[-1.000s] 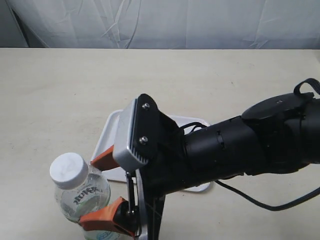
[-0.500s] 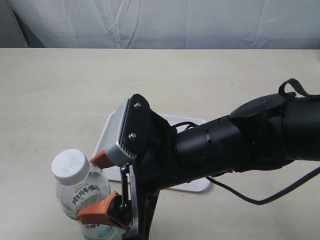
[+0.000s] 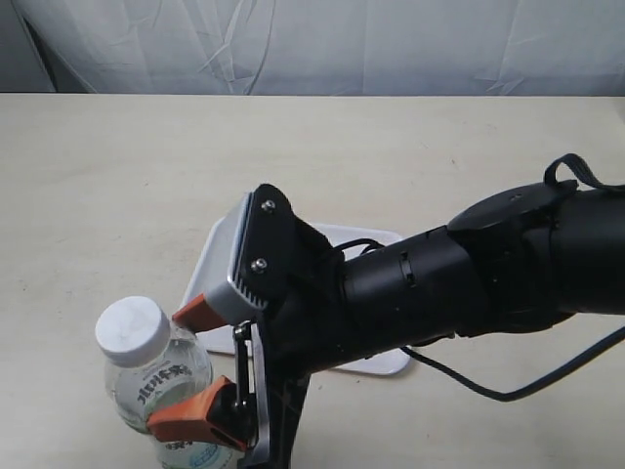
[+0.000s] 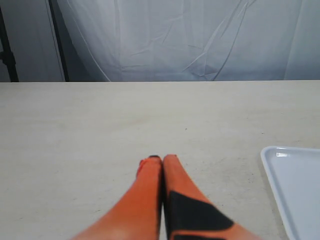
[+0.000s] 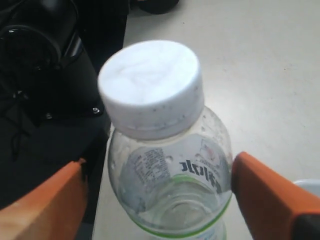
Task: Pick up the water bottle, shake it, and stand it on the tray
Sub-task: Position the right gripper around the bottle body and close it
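Progress: grasp looks made, placement not done. Right end effector (image 3: 174, 373) reaches across to the near left of the desk (image 3: 98, 176). Its orange fingers (image 5: 265, 195) sit either side of the water bottle (image 3: 146, 363) just below the shoulder. They are spread only to bottle width and look clamped on it, though contact on one side is in shadow in the wrist view.

Bottle is roughly upright with the white cap (image 3: 132, 330) on. Its base is cut off by the frame edge, so can't tell if it's clear of the desk.

Tray (image 3: 210, 256) lies just right of and beyond the bottle, mostly hidden behind the arm. Bottle is not on it.

Left end effector (image 4: 161, 161) has fingers pressed together, holding nothing, well above bare desk with a tray corner (image 4: 295, 185) in its view.

Judgement: pick-up is essentially done. A shake can't be confirmed from a single instant. Left to do: shake if pending, a short carry right and far, stand the bottle upright on the tray, release.
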